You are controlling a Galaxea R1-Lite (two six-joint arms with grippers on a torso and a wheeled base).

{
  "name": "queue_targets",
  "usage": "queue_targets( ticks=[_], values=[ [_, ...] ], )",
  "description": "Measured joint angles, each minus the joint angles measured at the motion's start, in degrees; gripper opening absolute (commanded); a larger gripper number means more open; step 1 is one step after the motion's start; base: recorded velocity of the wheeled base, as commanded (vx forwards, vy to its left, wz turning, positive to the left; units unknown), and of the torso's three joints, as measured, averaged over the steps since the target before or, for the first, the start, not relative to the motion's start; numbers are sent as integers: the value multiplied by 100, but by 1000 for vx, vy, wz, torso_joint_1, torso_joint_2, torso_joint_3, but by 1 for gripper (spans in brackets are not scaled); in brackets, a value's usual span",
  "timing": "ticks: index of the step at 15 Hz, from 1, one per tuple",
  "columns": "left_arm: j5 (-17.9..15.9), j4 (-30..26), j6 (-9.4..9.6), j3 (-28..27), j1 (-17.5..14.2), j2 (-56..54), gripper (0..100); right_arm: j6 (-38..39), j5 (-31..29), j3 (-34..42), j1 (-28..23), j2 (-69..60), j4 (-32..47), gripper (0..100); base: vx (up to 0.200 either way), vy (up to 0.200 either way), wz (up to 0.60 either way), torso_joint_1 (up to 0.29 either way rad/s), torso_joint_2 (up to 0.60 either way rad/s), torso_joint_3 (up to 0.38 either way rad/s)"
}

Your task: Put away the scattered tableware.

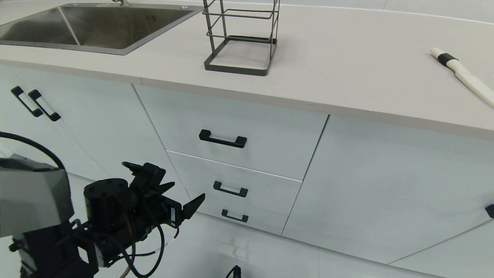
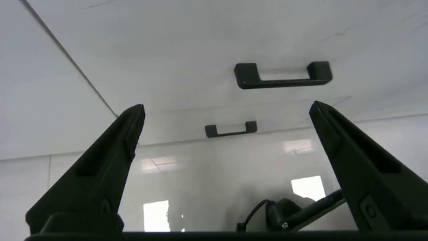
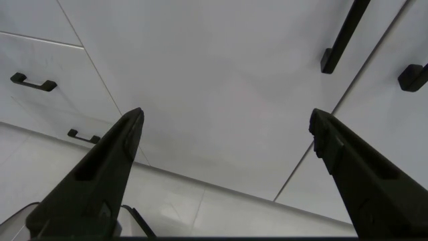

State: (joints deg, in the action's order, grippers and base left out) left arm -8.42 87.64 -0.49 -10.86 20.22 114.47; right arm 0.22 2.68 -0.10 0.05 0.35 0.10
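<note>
The left gripper [image 1: 188,191] is held low at the near left, well below the counter [image 1: 347,58], in front of the cabinet fronts. It is pointed right and slightly down, towards the stack of drawers [image 1: 247,154]. Its fingers [image 2: 107,167] are spread wide and nothing is held between them. In the left wrist view the two lower drawer handles [image 2: 284,73] are framed in the gap, with glossy floor [image 2: 167,174] beneath.

The right gripper [image 3: 226,115] is turned towards plain cabinet doors [image 3: 214,80]. Its fingers [image 3: 100,174] are likewise set wide apart and nothing is held. Two drawer handles are seen off to one side of it and longer door handles [image 3: 344,37] to the other.

The task's thing, a white utensil [image 1: 463,75] with a black band, is laid on the counter at the far right, well apart from both grippers. It looks like a knife, though this cannot be told for certain, and its near end is cut off by the picture's edge.

A wire rack [image 1: 235,70] is stood mid-counter, with its top cut off. A steel sink [image 1: 115,27] is set at the far left, partly cropped, and only the base of a tap is seen. A small dark shape at the bottom edge of the head view cannot be made out.
</note>
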Motion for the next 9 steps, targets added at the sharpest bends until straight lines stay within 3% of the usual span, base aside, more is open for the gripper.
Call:
queue_targets(
  ticks=[4,9],
  values=[
    [-140,6,13,616,24,-1180,100,0,2,0,2,0,0,100,0,0,0,0,0,0],
    [-154,-288,22,972,-193,-4112,100,2,2,0,0,0,0,100,0,0,0,0,0,0]
  ],
)
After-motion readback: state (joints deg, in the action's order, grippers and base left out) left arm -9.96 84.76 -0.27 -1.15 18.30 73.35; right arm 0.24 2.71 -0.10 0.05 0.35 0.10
